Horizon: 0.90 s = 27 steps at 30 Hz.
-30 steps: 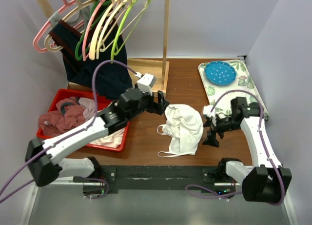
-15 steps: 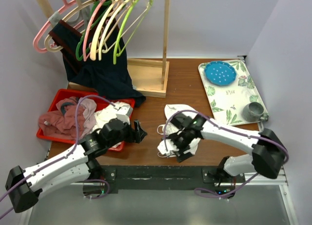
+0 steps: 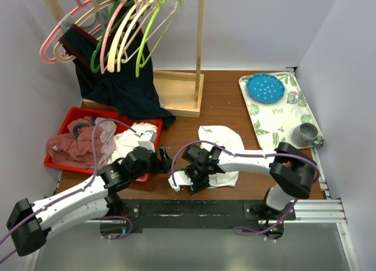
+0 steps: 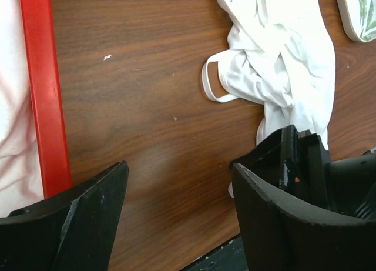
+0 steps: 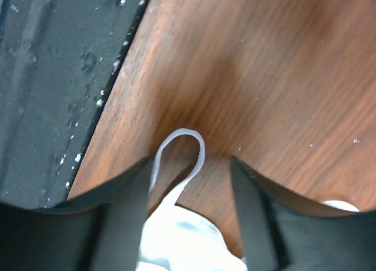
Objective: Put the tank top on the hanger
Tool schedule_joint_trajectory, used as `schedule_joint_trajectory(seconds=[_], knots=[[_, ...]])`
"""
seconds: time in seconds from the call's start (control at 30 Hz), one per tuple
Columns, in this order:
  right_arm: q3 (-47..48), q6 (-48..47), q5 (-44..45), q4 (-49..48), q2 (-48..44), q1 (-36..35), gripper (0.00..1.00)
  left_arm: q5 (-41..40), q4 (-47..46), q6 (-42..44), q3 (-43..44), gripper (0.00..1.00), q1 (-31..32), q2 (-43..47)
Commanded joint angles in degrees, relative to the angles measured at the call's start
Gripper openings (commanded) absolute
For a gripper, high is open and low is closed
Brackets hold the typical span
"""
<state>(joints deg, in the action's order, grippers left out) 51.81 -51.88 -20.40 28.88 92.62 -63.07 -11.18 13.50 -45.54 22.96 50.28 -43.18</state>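
My right gripper [image 5: 191, 183] is open around a strap of the tank top [image 3: 223, 147], which trails away toward two o'clock; my left gripper [image 4: 176, 206], jaws apart, waits just at nine o'clock.

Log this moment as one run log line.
right gripper: at tank top strap, open | left gripper: open, empty, over table | hanger: on rack

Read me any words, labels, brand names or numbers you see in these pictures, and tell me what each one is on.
None can be read. The tank top, the red bin, the hangers, the leaf-pattern tray and the blue plate carry no visible print. Neither the left gripper nor the right gripper shows markings.
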Motion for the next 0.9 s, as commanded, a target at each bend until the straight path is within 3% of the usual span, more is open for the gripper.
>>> schedule_joint_trajectory(seconds=[0.0, 0.13, 0.27, 0.43, 0.6, 0.7, 0.87], knots=[[-0.6, 2.9, 2.1, -3.1, 0.3, -0.2, 0.50, -0.8, -4.8, -1.5, -2.0, 0.76, 0.1, 1.1], [-1.6, 3.3, 2.1, -2.2, -0.2, -0.4, 0.35, 0.6, -7.2, -2.1, -3.4, 0.76, 0.1, 1.3], [-1.5, 3.0, 1.2, 0.2, -2.0, -0.4, 0.00, 2.8, -11.5, -2.4, -4.5, 0.76, 0.1, -0.8], [0.1, 2.7, -2.4, 7.0, -11.4, 4.7, 0.00, 7.2, -18.4, -2.4, -4.3, 0.76, 0.1, -7.6], [6.8, -2.2, -7.9, 24.2, -19.9, 19.1, 0.00, 9.0, -25.1, -2.4, -1.5, 0.76, 0.0, -17.4], [6.8, -1.9, -9.7, 26.7, -26.1, 25.9, 0.00, 7.7, -25.1, -2.9, 3.0, 0.75, -0.1, -25.8], [1.0, 3.3, -8.2, 23.6, -34.0, 31.2, 0.00, 6.0, -20.3, -3.2, 14.1, 0.57, 0.0, -41.2]])
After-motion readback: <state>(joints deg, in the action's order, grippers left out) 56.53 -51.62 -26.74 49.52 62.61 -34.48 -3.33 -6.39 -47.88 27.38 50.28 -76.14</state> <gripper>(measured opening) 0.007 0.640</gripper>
